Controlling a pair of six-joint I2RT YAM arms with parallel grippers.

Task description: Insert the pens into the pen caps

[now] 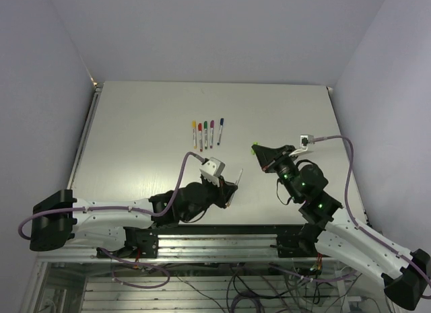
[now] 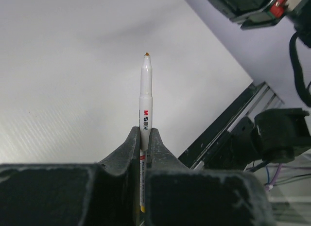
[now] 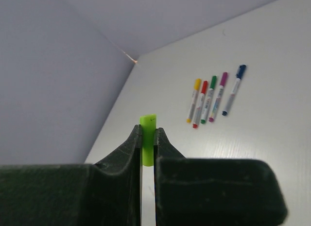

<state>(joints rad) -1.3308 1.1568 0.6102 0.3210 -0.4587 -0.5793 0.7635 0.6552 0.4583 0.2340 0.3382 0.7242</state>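
My left gripper [image 1: 229, 190] [image 2: 144, 131] is shut on a thin white pen [image 1: 239, 175] [image 2: 146, 90]. The pen's bare orange tip points away from the jaws, above the near middle of the table. My right gripper [image 1: 258, 151] [image 3: 147, 133] is shut on a light green pen cap [image 1: 254, 146] [image 3: 148, 123], which sticks out past the fingertips. The two grippers hang a short way apart, the right one further back and to the right. Several pens with coloured caps on them [image 1: 207, 133] [image 3: 210, 98] lie side by side at the table's middle.
The white table [image 1: 135, 138] is walled at the back and on both sides. Its near edge is a metal rail [image 1: 222, 240] [image 2: 228, 124]. Part of the right arm [image 2: 252, 7] shows at the top right of the left wrist view.
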